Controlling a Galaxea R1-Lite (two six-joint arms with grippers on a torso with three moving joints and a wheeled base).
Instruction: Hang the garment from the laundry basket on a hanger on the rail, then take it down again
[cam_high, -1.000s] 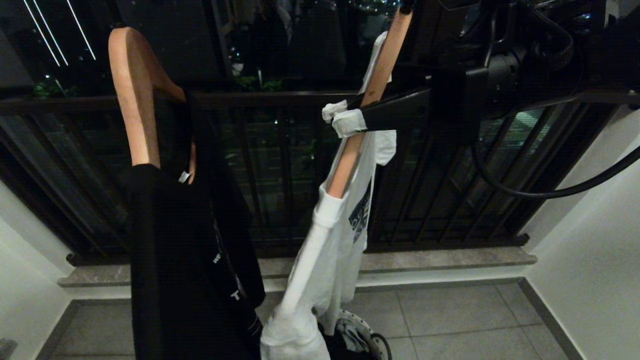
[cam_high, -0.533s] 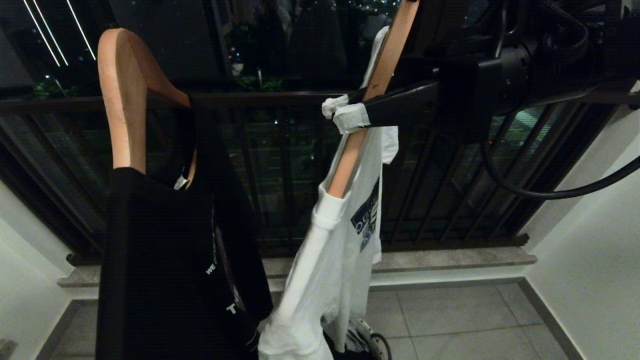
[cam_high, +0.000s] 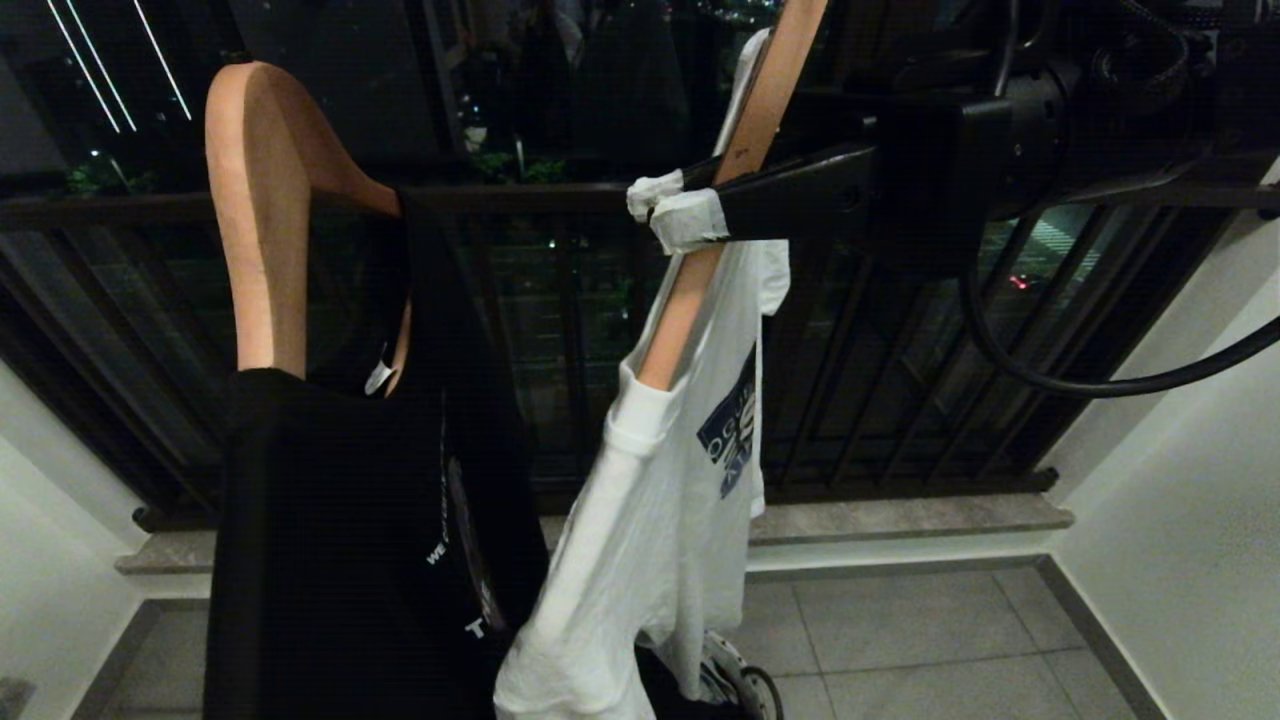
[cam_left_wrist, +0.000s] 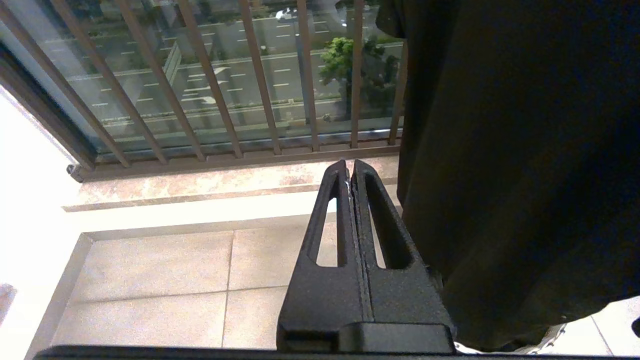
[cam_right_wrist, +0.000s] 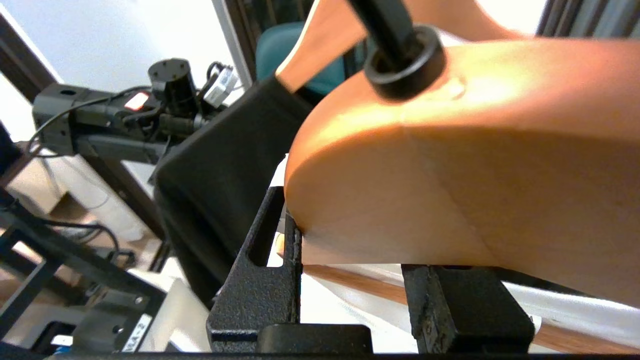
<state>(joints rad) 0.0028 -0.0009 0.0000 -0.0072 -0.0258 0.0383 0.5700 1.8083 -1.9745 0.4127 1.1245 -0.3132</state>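
Evidently the hanging or take-down step is in hand: the right gripper (cam_high: 672, 208), above the basket, pinches the wooden hanger (cam_high: 700, 270) carrying the white shirt (cam_high: 660, 500). The rail is out of view, so the next move calls for steady carrying. Beside it hangs a black shirt (cam_high: 340, 540). Below, the basket (cam_high: 740, 685) shows only its rim; contents unclear. Left gripper (cam_left_wrist: 350, 170): fingers pressed together, idle.

The white T-shirt (cam_high: 660, 500) carries a blue printed patch with pale lettering. Its hanger (cam_high: 715, 210) is warm orange-tan wood. Beside it hangs a black T-shirt (cam_high: 340, 550) with small white lettering, on a hanger of the same tan (cam_high: 255, 220). The right claw (cam_high: 672, 207) is black with white-wrapped tips. Floor tiles (cam_high: 920, 640) are grey, the window-guard bars (cam_high: 560, 320) dark brown.
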